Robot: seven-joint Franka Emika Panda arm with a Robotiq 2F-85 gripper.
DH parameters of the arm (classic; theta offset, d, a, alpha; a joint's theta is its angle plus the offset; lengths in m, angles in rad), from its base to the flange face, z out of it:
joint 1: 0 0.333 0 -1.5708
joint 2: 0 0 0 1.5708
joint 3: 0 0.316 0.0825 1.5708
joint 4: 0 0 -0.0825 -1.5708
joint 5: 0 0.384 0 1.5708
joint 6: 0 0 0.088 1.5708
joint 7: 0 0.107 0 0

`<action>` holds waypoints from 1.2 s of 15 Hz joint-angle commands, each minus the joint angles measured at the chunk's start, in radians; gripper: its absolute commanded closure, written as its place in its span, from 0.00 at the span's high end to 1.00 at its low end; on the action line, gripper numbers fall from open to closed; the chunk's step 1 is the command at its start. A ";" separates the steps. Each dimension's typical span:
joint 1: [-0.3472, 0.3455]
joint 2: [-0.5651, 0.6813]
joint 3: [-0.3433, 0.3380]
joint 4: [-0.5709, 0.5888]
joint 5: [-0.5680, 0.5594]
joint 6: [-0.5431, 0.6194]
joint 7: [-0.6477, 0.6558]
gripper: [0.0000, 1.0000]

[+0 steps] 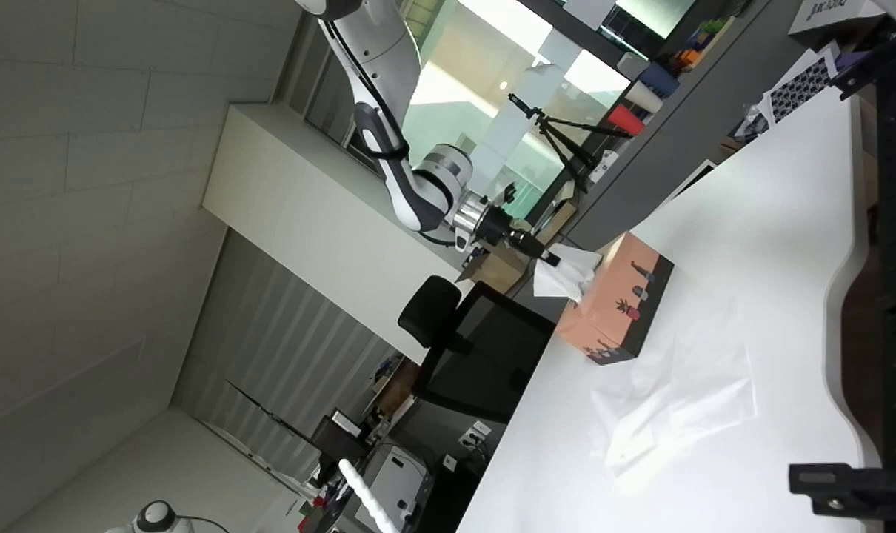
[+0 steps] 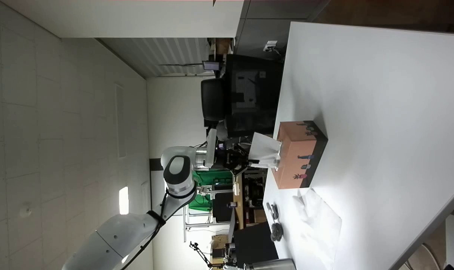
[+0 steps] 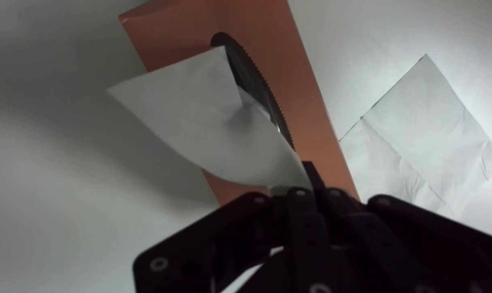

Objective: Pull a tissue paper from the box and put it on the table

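Note:
The tissue box (image 1: 618,289) stands on the white table (image 1: 774,222), tan-pink with a dark lower band. It also shows in an exterior view (image 2: 294,161) and the wrist view (image 3: 286,81). A white tissue paper (image 1: 566,277) sticks up out of its slot; it also shows in an exterior view (image 2: 263,150) and the wrist view (image 3: 197,114). My gripper (image 1: 550,258) is just above the box, its fingertips together on the tissue's upper edge. It also shows in an exterior view (image 2: 253,162) and the wrist view (image 3: 309,179). The tissue's lower part is hidden in the box.
Another white tissue sheet (image 2: 319,225) lies spread on the table beside the box, also in the wrist view (image 3: 429,134). Small dark items (image 2: 275,230) lie near the table's edge. A black chair (image 1: 485,348) stands beyond the table. A black bracket (image 1: 848,485) is at its near side.

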 commanded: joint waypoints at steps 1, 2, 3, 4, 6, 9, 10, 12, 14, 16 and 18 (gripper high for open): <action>-0.008 -0.121 -0.001 -0.054 0.016 -0.096 0.117 0.00; -0.013 -0.152 0.003 -0.067 0.030 -0.126 0.128 0.00; -0.019 -0.197 0.008 -0.093 0.049 -0.153 0.133 0.00; -0.022 -0.240 0.011 -0.118 0.073 -0.167 0.139 0.00; -0.015 -0.358 0.015 -0.222 0.140 -0.126 0.177 0.00; 0.025 -0.514 0.029 -0.387 0.262 -0.009 0.250 0.00; 0.044 -0.561 0.037 -0.442 0.301 0.046 0.274 0.00; 0.093 -0.642 0.060 -0.558 0.377 0.177 0.296 0.00; 0.155 -0.711 0.089 -0.681 0.436 0.330 0.320 0.00; 0.222 -0.747 0.126 -0.782 0.446 0.493 0.369 0.00; 0.282 -0.734 0.172 -0.866 0.397 0.662 0.489 0.00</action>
